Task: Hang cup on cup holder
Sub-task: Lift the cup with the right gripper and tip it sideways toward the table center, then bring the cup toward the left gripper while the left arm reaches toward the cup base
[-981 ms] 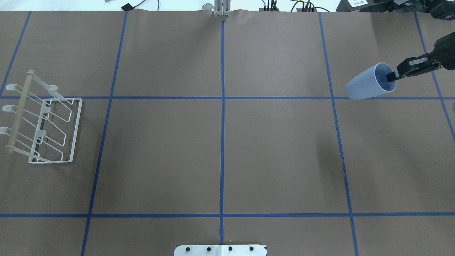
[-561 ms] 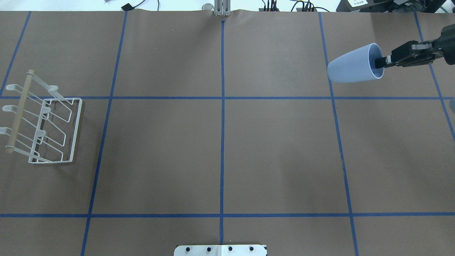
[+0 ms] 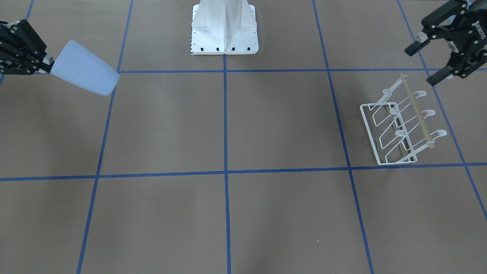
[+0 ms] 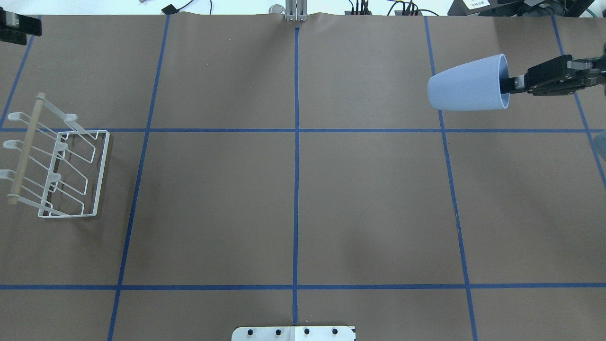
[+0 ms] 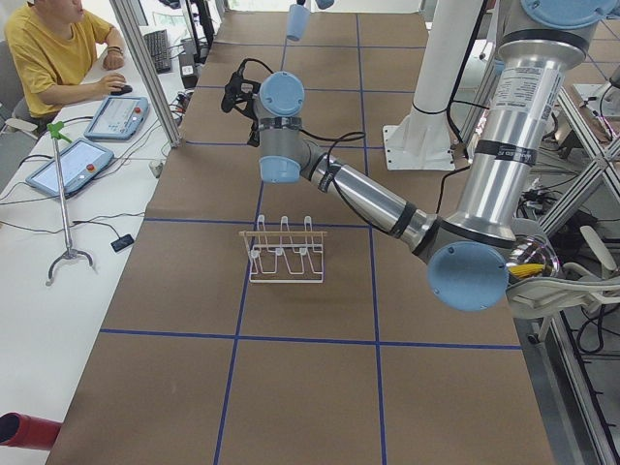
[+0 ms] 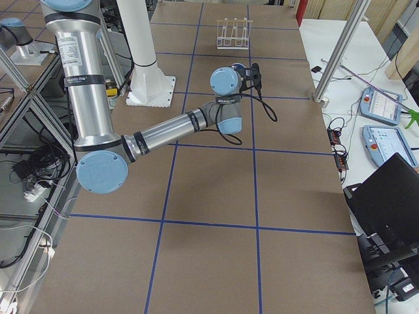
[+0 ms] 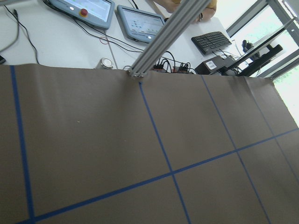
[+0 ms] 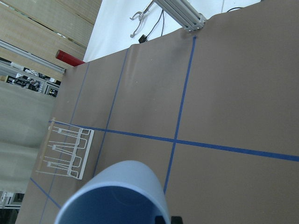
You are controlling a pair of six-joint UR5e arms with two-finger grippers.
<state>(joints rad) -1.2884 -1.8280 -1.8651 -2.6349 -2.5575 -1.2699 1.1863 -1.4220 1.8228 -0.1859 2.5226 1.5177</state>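
The pale blue cup [image 4: 466,84] hangs in the air on its side at the far right, base pointing left. My right gripper [image 4: 513,84] is shut on its rim, one finger inside the mouth. The cup also shows in the front-facing view [image 3: 84,73] and at the bottom of the right wrist view [image 8: 117,193]. The white wire cup holder [image 4: 57,161] with its wooden bar stands at the far left, with nothing on its prongs. My left gripper [image 3: 420,66] is open and empty, in the air just behind the holder [image 3: 399,125].
The robot's white base [image 3: 224,26] sits at the table's near middle edge. An aluminium post [image 4: 296,12] stands at the far edge. Blue tape lines cross the brown table cover [image 4: 293,189]. An operator [image 5: 58,58] sits at a side desk.
My right gripper has lifted the cup and carried it left, turning it nearly level. A finger of my left gripper has come into the overhead view's top left corner.
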